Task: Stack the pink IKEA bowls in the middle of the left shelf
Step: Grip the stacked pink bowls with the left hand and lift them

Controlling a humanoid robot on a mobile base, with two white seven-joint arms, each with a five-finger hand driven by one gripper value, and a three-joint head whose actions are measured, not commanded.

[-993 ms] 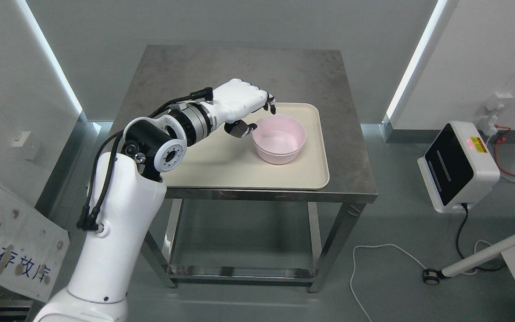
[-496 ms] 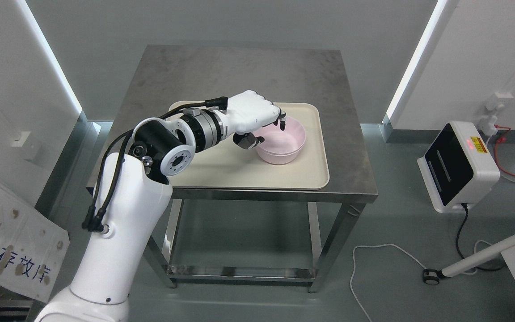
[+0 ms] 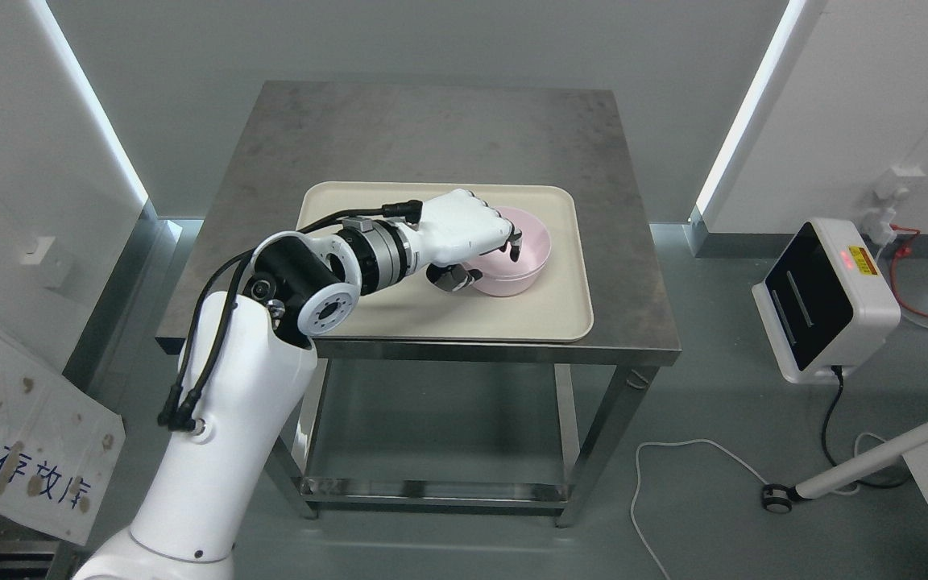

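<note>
Two pink bowls (image 3: 530,256), nested one in the other, sit on the right half of a cream tray (image 3: 399,310) on a steel table (image 3: 432,129). My left hand (image 3: 484,262) reaches in from the lower left and hangs over the stack's left rim. Its fingers (image 3: 515,244) dip inside the top bowl, while the thumb (image 3: 452,279) stays outside the wall near the tray. The hand straddles the rim without closing on it, and it hides the bowls' left side. No right arm shows.
The table has lower rails (image 3: 432,451) between its legs. A white device (image 3: 822,302) with a cable stands on the floor at the right. A white panel with printed characters (image 3: 21,451) leans at the lower left. A white bar on a wheel (image 3: 875,459) lies at the lower right.
My left hand has moved right and down, from above the bowls' left edge to astride the rim. Its finger spread looks the same. The bowls have not moved.
</note>
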